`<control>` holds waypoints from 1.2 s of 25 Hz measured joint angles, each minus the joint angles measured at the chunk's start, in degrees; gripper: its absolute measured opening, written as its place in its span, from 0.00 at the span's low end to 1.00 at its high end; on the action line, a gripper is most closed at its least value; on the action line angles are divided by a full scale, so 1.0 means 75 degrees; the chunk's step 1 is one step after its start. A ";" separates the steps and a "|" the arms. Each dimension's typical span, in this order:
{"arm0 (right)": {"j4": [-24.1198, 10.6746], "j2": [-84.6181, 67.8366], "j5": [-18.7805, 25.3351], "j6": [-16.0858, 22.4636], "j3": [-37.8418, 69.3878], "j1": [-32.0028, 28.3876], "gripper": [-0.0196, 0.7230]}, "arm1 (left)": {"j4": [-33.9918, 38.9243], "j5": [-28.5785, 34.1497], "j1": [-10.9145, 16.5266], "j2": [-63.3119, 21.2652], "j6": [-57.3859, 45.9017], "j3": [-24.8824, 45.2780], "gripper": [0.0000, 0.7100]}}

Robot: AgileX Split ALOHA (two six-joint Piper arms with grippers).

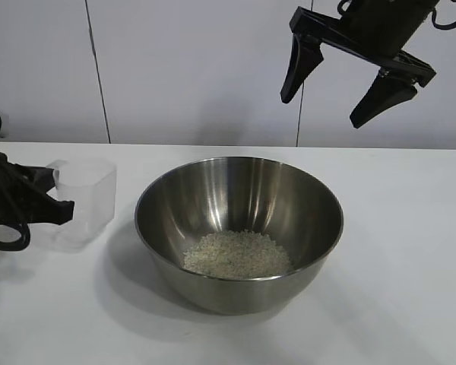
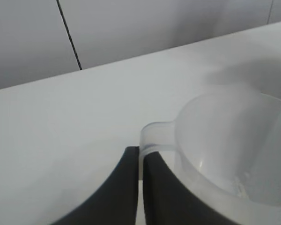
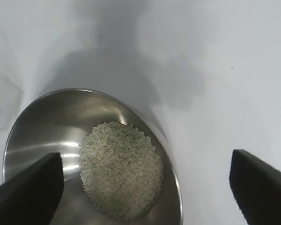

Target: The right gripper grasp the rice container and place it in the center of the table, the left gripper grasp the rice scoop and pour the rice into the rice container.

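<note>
Two arms face you: left gripper (image 1: 61, 207) jaws clamp the rice scoop (image 1: 83, 199) left of the rice container (image 1: 239, 228); right gripper (image 1: 348, 87) hangs above, jaws apart.

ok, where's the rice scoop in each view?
Exterior: rice scoop at left, upright beside the steel bowl, held by the left gripper.
Left wrist: lower right, tab handle clamped between the fingers.
Right wrist: partly in view at the left edge.
Shared landmark: the white table.
</note>
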 joint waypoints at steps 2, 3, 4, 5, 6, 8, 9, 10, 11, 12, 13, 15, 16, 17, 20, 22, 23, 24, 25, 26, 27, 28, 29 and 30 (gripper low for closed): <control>0.0000 0.0000 0.0000 0.0000 0.0000 0.0000 0.92 | 0.0055 -0.0007 0.0000 0.0113 0.0007 -0.0085 0.02; 0.0000 0.0000 0.0000 0.0000 0.0000 0.0000 0.92 | 0.0082 -0.0007 0.0000 0.0175 0.0013 -0.0117 0.02; 0.0000 0.0000 0.0000 0.0000 0.0000 0.0000 0.92 | 0.0112 -0.0007 0.0000 0.0228 0.0013 -0.0134 0.02; 0.0000 0.0000 -0.0007 0.0000 0.0000 0.0000 0.92 | 0.0139 -0.0016 0.0000 0.0275 0.0013 -0.0142 0.02; 0.0000 0.0000 -0.0006 0.0000 0.0000 0.0000 0.92 | 0.0140 -0.0016 0.0000 0.0326 0.0013 -0.0142 0.02; 0.0000 0.0000 -0.0006 0.0000 0.0000 0.0000 0.92 | 0.0147 -0.0022 0.0000 0.0380 0.0013 -0.0142 0.02; 0.0000 0.0000 -0.0006 0.0000 0.0000 0.0000 0.92 | 0.0156 -0.0050 0.0000 0.0386 0.0013 -0.0124 0.02; 0.0000 0.0000 -0.0015 0.0000 0.0000 0.0000 0.92 | 0.0156 -0.0077 0.0000 0.0386 0.0013 -0.0109 0.02; 0.0000 0.0000 -0.0015 0.0000 0.0000 0.0000 0.92 | 0.0156 -0.0085 0.0000 0.0386 0.0013 -0.0100 0.02; 0.0000 0.0000 -0.0015 0.0000 0.0000 0.0000 0.92 | 0.0156 -0.0109 0.0000 0.0386 0.0013 -0.0071 0.02; 0.0000 0.0000 -0.0020 0.0000 0.0000 0.0000 0.92 | 0.0156 -0.0118 0.0000 0.0386 0.0013 -0.0043 0.02; 0.0000 0.0000 -0.0020 0.0000 0.0000 0.0000 0.92 | 0.0156 -0.0132 0.0000 0.0386 0.0013 0.0024 0.04; 0.0000 0.0000 -0.0028 0.0000 0.0000 0.0000 0.92 | 0.0156 -0.0125 0.0000 0.0386 0.0013 0.0074 0.07; 0.0000 0.0000 -0.0036 0.0000 0.0000 0.0000 0.92 | 0.0156 -0.0119 0.0000 0.0386 0.0013 0.0129 0.13; 0.0000 0.0000 -0.0029 0.0000 0.0000 0.0000 0.92 | 0.0156 -0.0111 0.0000 0.0386 0.0013 0.0341 0.37; 0.0000 0.0000 -0.0029 0.0000 0.0000 0.0000 0.92 | 0.0156 -0.0111 0.0000 0.0386 0.0013 0.0455 0.55; 0.0000 0.0000 -0.0029 0.0000 0.0000 0.0000 0.92 | 0.0156 -0.0111 0.0000 0.0386 0.0013 0.0512 0.63; 0.0000 0.0000 -0.0022 0.0000 0.0000 0.0000 0.92 | 0.0156 -0.0111 0.0000 0.0386 0.0013 0.0568 0.69; 0.0000 0.0000 -0.0022 0.0000 0.0000 0.0000 0.92 | 0.0156 -0.0111 0.0000 0.0386 0.0013 0.0649 0.73; 0.0000 0.0000 -0.0022 0.0000 0.0000 0.0000 0.92 | 0.0156 -0.0111 0.0000 0.0386 0.0013 0.0746 0.76; 0.0000 0.0000 -0.0014 0.0000 0.0000 0.0000 0.92 | 0.0156 -0.0111 0.0000 0.0344 0.0013 0.0868 0.77; 0.0000 0.0000 -0.0014 0.0000 0.0000 0.0000 0.92 | 0.0156 -0.0111 0.0000 0.0283 0.0013 0.0983 0.78; 0.0000 0.0000 -0.0008 0.0000 0.0000 0.0000 0.92 | 0.0156 -0.0111 0.0000 0.0134 0.0013 0.1127 0.79; 0.0000 0.0000 -0.0008 0.0000 0.0000 0.0000 0.92 | 0.0156 -0.0111 0.0000 -0.0006 0.0013 0.1274 0.79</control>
